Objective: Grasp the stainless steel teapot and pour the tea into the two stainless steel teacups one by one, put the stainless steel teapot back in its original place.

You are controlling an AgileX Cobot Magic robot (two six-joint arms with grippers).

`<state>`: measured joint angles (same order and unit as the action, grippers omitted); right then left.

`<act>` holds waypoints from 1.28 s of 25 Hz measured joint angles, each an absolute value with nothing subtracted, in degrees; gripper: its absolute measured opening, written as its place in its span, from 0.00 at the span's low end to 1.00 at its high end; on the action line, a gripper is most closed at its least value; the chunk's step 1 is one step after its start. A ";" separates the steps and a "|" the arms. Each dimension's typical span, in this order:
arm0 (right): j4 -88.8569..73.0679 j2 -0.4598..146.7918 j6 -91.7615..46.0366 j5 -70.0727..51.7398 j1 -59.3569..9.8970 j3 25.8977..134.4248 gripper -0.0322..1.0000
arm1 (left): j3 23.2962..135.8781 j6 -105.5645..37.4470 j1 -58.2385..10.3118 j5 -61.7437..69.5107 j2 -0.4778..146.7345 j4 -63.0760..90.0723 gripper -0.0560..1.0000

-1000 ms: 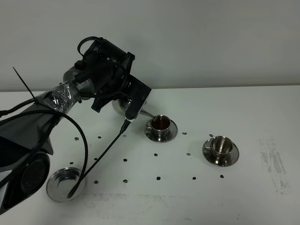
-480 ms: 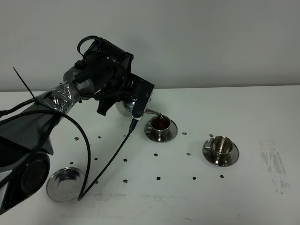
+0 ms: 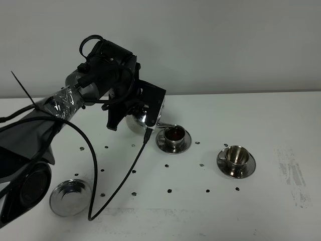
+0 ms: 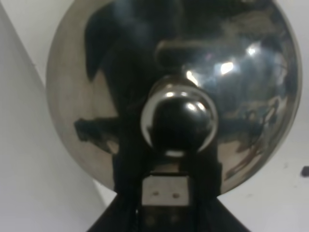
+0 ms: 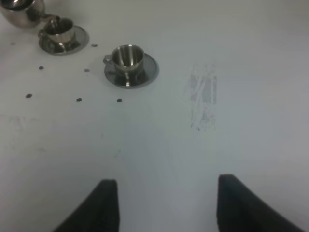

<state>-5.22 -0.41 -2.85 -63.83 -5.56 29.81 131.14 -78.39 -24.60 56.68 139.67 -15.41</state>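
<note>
While my left gripper (image 3: pixel 136 107) pinches the shiny bell-shaped steel teapot (image 3: pixel 139 120), I'm filling the small steel cup (image 3: pixel 173 134) nearest it; next, shift to the farther empty cup (image 3: pixel 236 156).

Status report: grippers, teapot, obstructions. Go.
Left gripper shut on teapot, spout over first cup, tea inside. Right gripper open, empty. Second cup empty. Loose cable dangles clear of cups.

Right of the empty cup (image 3: pixel 235 156) and in front of it the table (image 3: pixel 281 211) lies open. Left of it stand the filled cup (image 3: pixel 173 136), the tilted teapot (image 3: pixel 137 121) under the left arm (image 3: pixel 108 65), a cable loop (image 3: pixel 95 168) and, farthest, the plate (image 3: pixel 70 197).
</note>
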 joint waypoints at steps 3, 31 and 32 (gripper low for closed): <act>-5.28 -0.41 -2.85 -63.79 -5.56 29.81 0.47 | 131.14 -77.25 -23.72 58.79 137.99 -14.41 0.28; -5.45 -0.41 -2.76 -63.79 -5.56 29.81 0.47 | 129.39 -34.97 -15.14 62.63 139.70 3.66 0.28; -5.45 -0.41 -2.74 -63.79 -5.56 29.81 0.47 | 129.39 -34.84 -15.14 62.50 139.75 3.66 0.28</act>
<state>-5.45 -0.41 -2.74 -63.79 -5.56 29.81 129.39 -34.84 -15.14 62.50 139.75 3.66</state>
